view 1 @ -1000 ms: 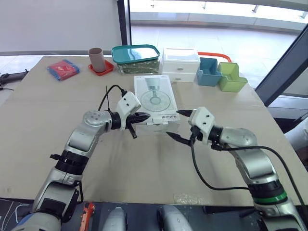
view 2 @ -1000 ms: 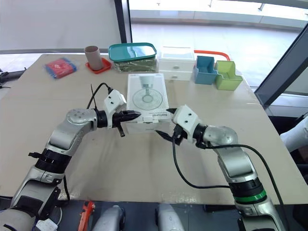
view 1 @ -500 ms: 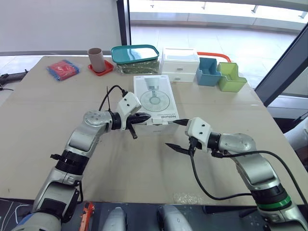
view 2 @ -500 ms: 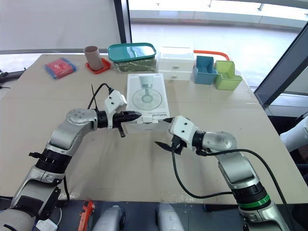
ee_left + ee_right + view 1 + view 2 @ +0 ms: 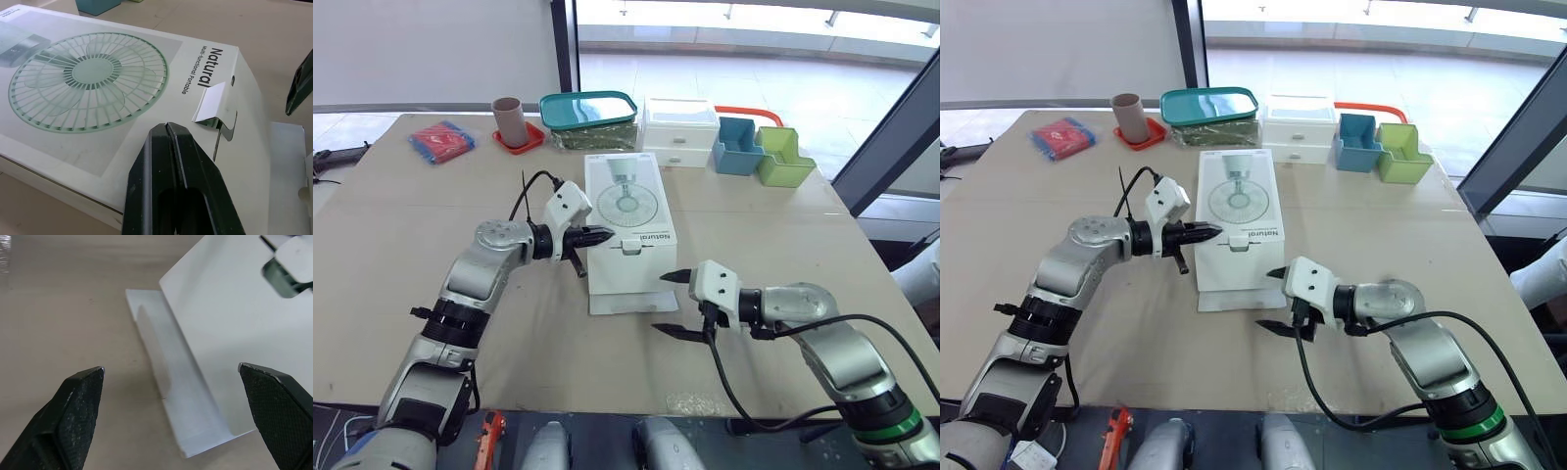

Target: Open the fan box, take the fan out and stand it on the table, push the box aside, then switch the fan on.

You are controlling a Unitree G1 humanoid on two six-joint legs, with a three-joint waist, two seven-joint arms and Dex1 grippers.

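The white fan box (image 5: 625, 220) lies flat mid-table, a fan printed on its lid. Its near end flap (image 5: 628, 302) is folded out flat on the table, and a small tab (image 5: 212, 105) sticks up at that end. My left gripper (image 5: 603, 235) is shut with nothing in it, its tip against the box's left top edge; the left wrist view has its fingers (image 5: 171, 161) together over the lid. My right gripper (image 5: 660, 303) is open, just right of the flap near the front of the table, with the flap (image 5: 181, 406) between its spread fingertips.
Along the far edge stand a red cloth (image 5: 441, 140), a brown cup on a red coaster (image 5: 508, 119), a teal-lidded container (image 5: 590, 113), a white drawer unit (image 5: 681, 130), and blue (image 5: 739, 147) and green (image 5: 783, 159) organisers.
My right gripper has drawn back from the box's near end toward the table's front, still open. The end flap, shut before, now lies folded out. My left gripper has barely moved.
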